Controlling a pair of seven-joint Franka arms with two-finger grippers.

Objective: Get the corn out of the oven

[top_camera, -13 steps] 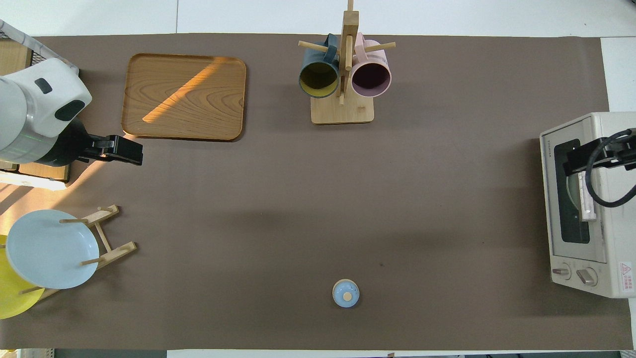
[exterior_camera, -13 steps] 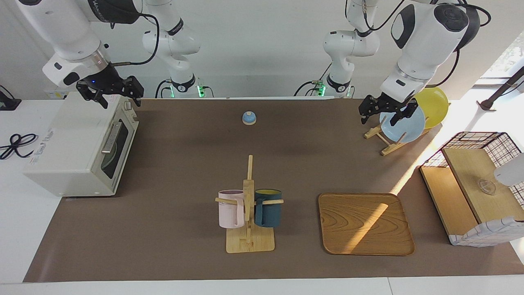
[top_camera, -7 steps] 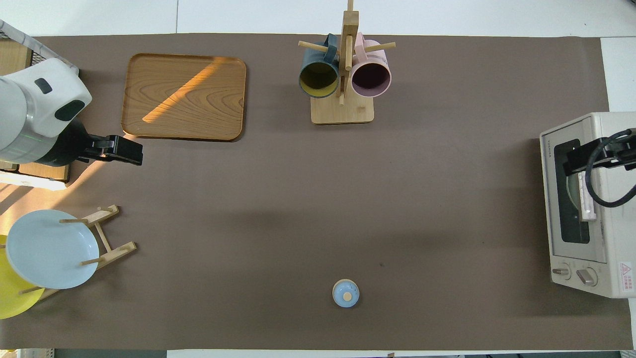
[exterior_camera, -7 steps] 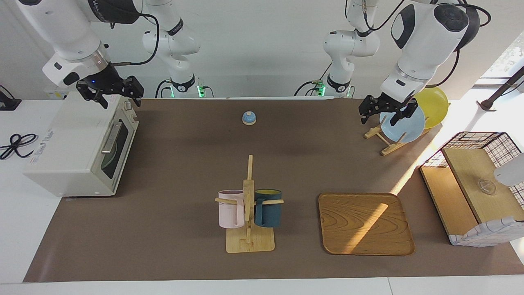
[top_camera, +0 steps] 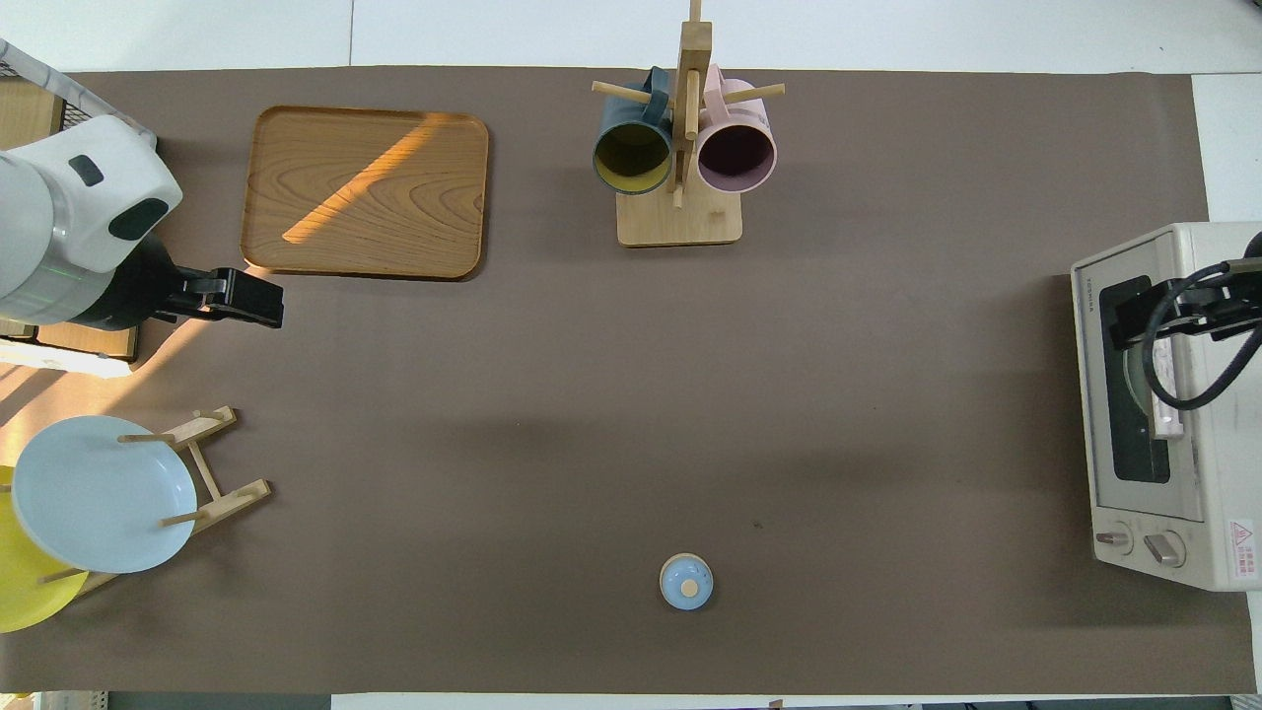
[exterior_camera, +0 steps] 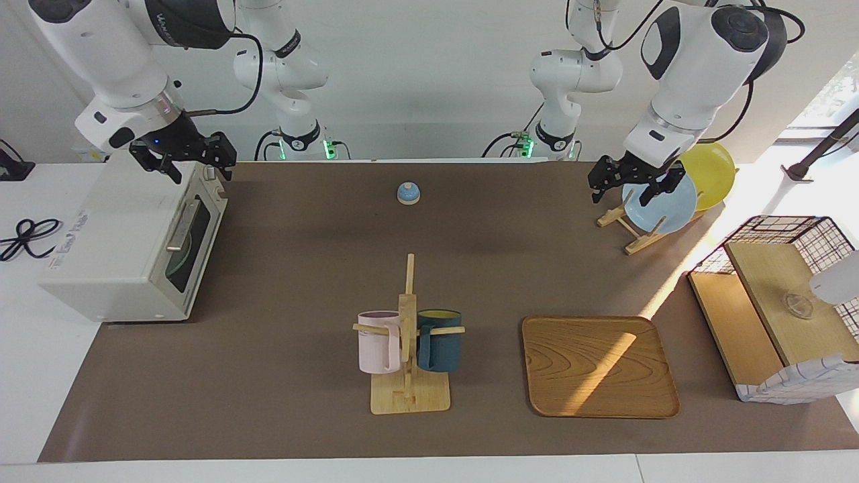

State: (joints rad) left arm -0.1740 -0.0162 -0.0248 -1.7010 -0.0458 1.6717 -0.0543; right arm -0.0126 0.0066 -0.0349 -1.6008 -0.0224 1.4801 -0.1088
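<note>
The off-white oven (exterior_camera: 114, 248) stands at the right arm's end of the table, with its dark glass door (exterior_camera: 191, 245) shut and its silver bar handle (exterior_camera: 181, 225) facing the table's middle. It also shows in the overhead view (top_camera: 1223, 463). The corn is hidden. My right gripper (exterior_camera: 194, 166) is open and empty. It hangs over the oven's top edge above the door, and in the overhead view (top_camera: 1134, 316) it covers part of the door. My left gripper (exterior_camera: 623, 194) is open and empty, held up by the plate rack, waiting.
A wooden mug rack (exterior_camera: 408, 335) holds a pink and a dark teal mug. A wooden tray (exterior_camera: 599, 365) lies beside it. A plate rack holds a pale blue plate (exterior_camera: 661, 201) and a yellow one. A small blue knobbed lid (exterior_camera: 408, 193) lies near the robots. A wire-and-wood basket (exterior_camera: 785, 302) stands at the left arm's end.
My right gripper has shifted slightly over the oven's top toward the door side. The left arm has not moved.
</note>
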